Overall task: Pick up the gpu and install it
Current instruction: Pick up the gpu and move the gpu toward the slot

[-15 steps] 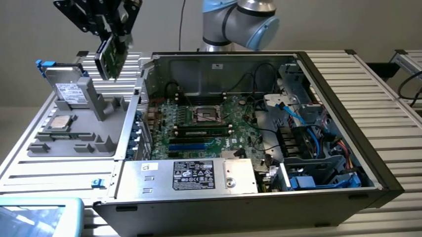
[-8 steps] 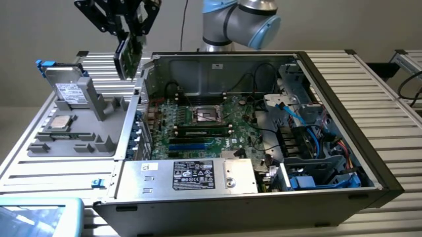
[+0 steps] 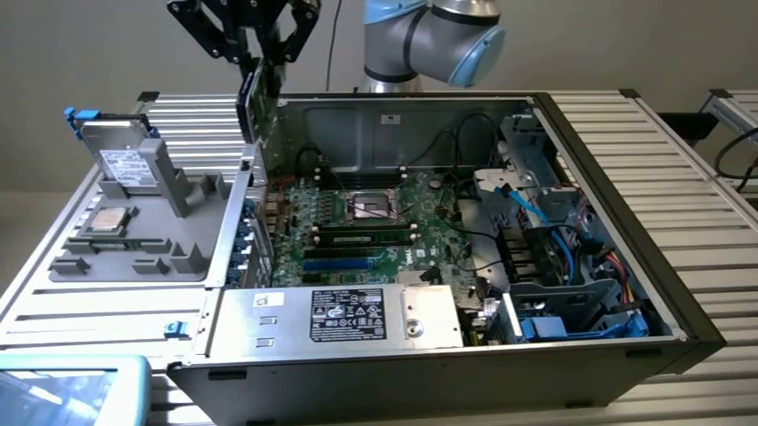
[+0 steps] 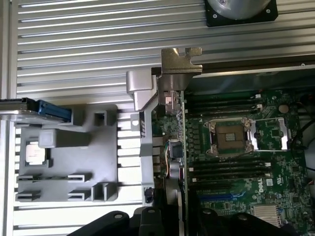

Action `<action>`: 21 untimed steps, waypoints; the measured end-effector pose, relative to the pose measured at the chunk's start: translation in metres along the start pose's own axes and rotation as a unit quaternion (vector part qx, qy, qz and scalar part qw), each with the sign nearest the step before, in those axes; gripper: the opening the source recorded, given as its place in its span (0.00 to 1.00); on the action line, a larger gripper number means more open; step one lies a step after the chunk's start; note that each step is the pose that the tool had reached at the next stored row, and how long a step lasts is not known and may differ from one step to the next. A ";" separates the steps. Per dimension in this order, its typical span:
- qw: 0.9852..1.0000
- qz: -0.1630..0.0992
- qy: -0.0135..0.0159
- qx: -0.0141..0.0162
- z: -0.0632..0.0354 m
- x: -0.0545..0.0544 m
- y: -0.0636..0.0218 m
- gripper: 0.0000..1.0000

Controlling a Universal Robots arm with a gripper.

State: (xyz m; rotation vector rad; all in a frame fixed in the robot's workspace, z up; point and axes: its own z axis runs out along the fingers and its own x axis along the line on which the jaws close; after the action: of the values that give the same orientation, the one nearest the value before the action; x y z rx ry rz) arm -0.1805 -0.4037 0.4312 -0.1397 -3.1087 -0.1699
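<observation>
Gripper (image 4: 181, 210) fingers clamped on the gpu (image 3: 251, 102) — from the wrist cam the card's edge-on: thin green board, silver notched bracket (image 4: 179, 64) at the far end. Ext view: gpu hangs upright in air, dark-green, long axis roughly level, bracket end at the back — over the PC case (image 3: 663, 293) wall on the exterior view's left, btw gray parts tray (image 3: 142, 248) & motherboard (image 3: 355, 222).

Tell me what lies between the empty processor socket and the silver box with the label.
In the exterior view, rows of long slots on the green board: black ones next to the socket, blue ones nearer the silver box.
</observation>
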 end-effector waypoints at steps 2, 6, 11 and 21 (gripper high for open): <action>1.000 0.000 0.000 0.000 0.0004 -0.007 0.0006 0.30; 1.000 0.000 0.000 0.000 0.0014 -0.020 0.0017 0.30; 1.000 0.000 0.000 0.000 0.0034 -0.037 0.0029 0.30; 1.000 0.000 0.000 0.000 0.0108 -0.068 0.0046 0.30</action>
State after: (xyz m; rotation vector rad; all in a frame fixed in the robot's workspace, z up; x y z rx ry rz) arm -0.1122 -0.4040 0.4189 -0.1398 -3.1086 -0.1698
